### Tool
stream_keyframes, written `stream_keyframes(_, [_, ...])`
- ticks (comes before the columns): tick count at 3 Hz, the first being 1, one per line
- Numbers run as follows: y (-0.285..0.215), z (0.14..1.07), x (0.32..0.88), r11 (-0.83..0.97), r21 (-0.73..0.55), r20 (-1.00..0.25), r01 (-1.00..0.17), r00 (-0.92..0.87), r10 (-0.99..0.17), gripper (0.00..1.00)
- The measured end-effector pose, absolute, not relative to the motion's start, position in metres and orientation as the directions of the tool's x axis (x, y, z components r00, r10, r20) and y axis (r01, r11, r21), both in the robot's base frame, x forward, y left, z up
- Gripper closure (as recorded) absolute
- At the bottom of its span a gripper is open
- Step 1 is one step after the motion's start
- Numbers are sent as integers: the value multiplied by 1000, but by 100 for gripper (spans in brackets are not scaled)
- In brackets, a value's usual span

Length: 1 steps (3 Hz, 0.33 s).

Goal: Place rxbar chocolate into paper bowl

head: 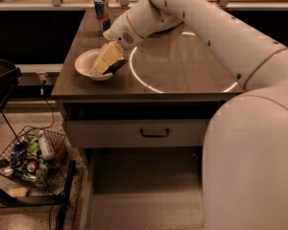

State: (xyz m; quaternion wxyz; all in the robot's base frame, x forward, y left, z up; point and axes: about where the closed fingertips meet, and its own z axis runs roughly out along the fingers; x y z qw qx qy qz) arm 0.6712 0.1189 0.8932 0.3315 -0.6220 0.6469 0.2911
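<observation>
The paper bowl [88, 64] is off-white and stands near the table's left front edge. My gripper [107, 60] reaches down from the right and hangs over the bowl's right half, its tip low inside the rim. The rxbar chocolate [117, 67] shows as a dark strip along the gripper's lower right edge, over the bowl's right rim. I cannot tell whether the bar is held or rests on the rim. The left part of the bowl's inside shows plain white.
A blue-silver drink can [102, 11] stands at the table's back left. The wooden table [182, 66] has a drawer with a dark handle [154, 133] below. A wire basket of litter [33, 162] and a black cart [0, 80] stand on the floor at left.
</observation>
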Motion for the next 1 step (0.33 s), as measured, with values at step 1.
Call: stream_keyframes(1, [119,893,671,57,-36,-791,-998,-6,-612,0])
